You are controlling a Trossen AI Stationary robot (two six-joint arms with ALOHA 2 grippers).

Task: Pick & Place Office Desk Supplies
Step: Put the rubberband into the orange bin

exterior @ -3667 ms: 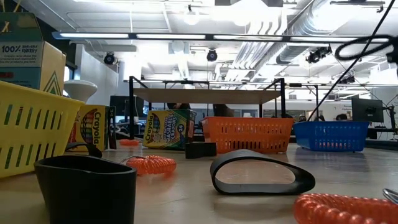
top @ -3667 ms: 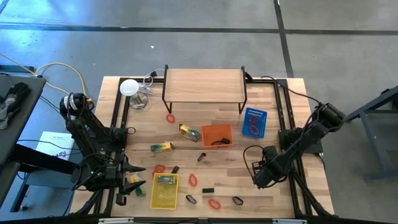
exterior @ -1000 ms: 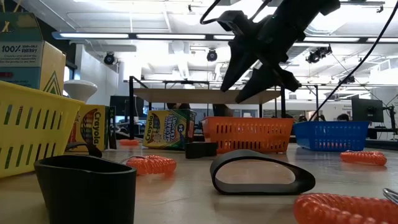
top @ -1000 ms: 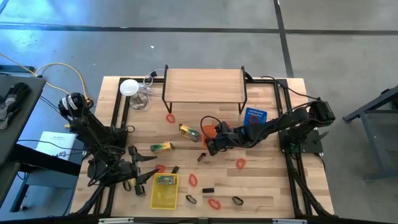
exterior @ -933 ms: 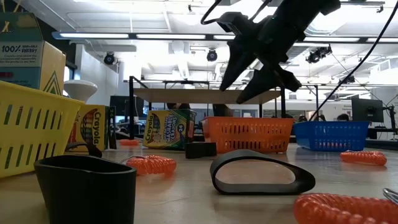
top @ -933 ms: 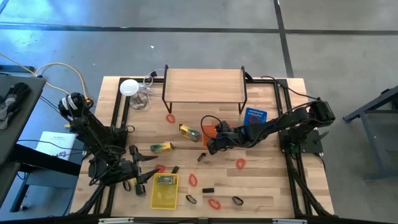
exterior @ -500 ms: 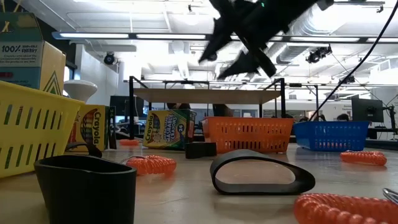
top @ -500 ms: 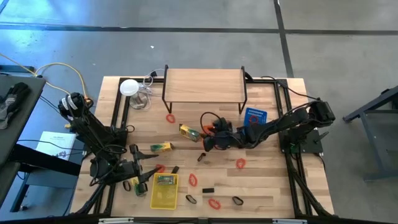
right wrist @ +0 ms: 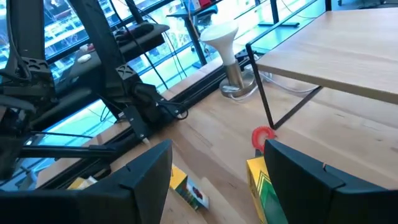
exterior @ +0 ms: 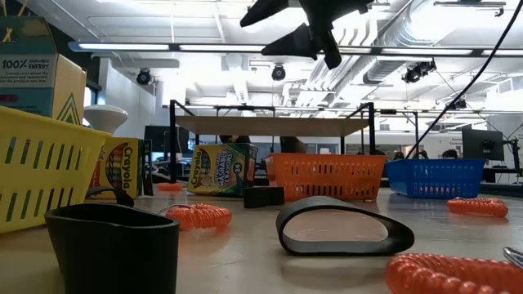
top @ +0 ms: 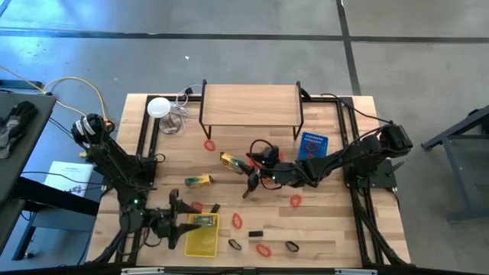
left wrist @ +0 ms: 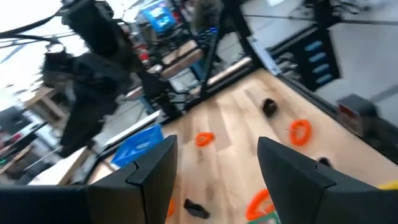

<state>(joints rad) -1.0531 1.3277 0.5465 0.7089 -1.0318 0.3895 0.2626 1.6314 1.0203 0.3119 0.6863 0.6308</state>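
Note:
The office desk supplies lie scattered on the wooden table: red bands [top: 296, 201] [top: 237, 221] [top: 263, 249], black clips [top: 246, 193] [top: 255, 233] and yellow-green packs [top: 199, 180] [top: 233, 162]. One more pack [top: 202, 221] lies in the yellow basket [top: 202, 243]. My right gripper [top: 250, 182] hangs open over the table's middle, high above it in the low view [exterior: 270, 33], in front of the orange basket [exterior: 327, 175]. My left gripper [top: 177, 221] stands open at the yellow basket's left side, holding nothing.
A blue basket [top: 312, 149] with red bands stands right of the orange one. A wooden shelf [top: 250, 103] on black legs spans the far middle. A white round disc [top: 158, 107] and cables sit at the far left. Black frame rails [top: 145, 145] line both table sides.
My right gripper has risen and gone toward the table's left edge, tipping up from steeply downward to nearly level. My left gripper has shifted right toward the yellow basket and rolled about its own axis.

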